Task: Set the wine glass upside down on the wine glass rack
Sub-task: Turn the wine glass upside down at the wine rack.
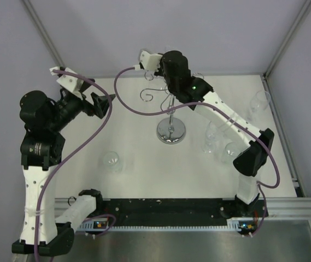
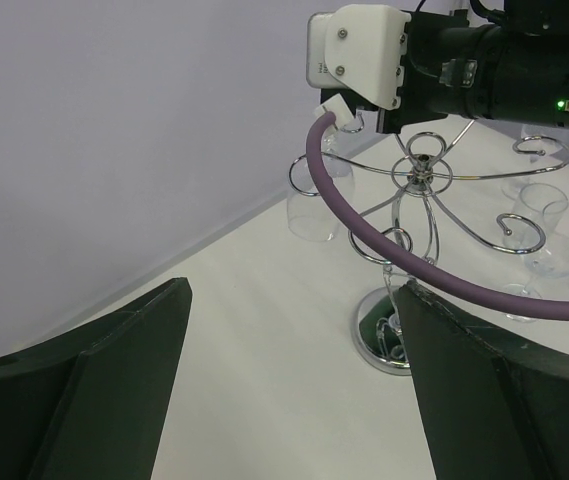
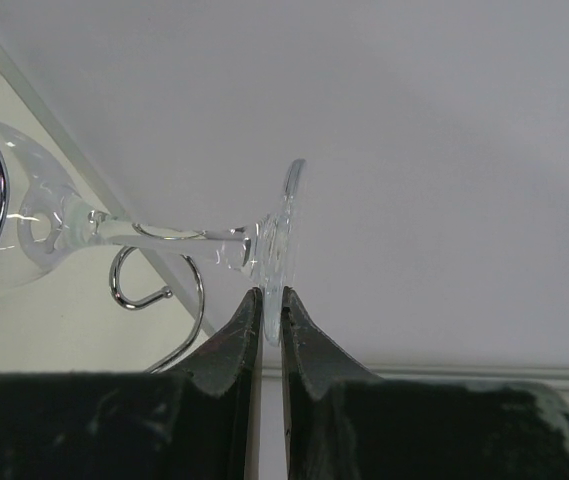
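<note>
holding the wine glass (image 3: 179,235) by the edge of its foot in the right end effector (image 3: 271,295), dark fingers (image 3: 229,350) clenched on either face of the thin disc.

seen from the right wrist, lying with its long axis straight across the picture: foot at the right and edge-on, stem running left, bowl at the far left and partly cut off by the frame. pointing bowl-first toward the chrome wires of the wine glass rack (image 3: 154,285). passing just above one curled scroll end with the stem; cannot tell whether touching the wire or apart from it.

seen from the left wrist, showing as a clear bowl (image 2: 314,215) below the right arm's wrist, just beside a scroll arm on the far side of the rack (image 2: 419,178) and well above the desk (image 2: 244,330). too faint there to tell which way the rim faces.

standing upright near the middle of the desk in the top view: round mirrored base (image 1: 171,131) flat, thin post rising, scrolls spread at the top.

hovering to the left of the rack with the left end effector (image 1: 103,101), released, fingers spread wide, grasping nothing, aimed toward the rack.

also on the desk, other glasses (image 1: 112,161): one at the near left, several to the right of the base.
</note>
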Robot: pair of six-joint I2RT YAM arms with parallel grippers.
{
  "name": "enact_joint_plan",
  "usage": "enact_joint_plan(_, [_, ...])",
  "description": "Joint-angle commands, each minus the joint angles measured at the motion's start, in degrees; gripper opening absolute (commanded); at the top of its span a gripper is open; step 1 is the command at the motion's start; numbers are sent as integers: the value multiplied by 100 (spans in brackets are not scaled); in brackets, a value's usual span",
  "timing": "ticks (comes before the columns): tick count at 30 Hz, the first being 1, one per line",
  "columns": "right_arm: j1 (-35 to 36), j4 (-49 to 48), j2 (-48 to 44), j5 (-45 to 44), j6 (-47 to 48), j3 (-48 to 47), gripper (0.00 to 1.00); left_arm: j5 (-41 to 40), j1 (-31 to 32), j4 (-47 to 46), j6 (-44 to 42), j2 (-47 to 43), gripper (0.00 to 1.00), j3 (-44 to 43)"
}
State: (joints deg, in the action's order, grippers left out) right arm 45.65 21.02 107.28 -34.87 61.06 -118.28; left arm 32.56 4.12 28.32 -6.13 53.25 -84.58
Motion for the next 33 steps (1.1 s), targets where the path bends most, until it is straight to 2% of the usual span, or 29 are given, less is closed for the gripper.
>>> enact_joint_plan(1, [76, -476, -542, -99, -32, 24, 0, 119, 10, -168, -20, -78, 90, 11])
enact_joint_plan(33, [-65, -493, -1008, -195, -147, 569, 0, 146, 10, -186, 7, -113, 91, 20])
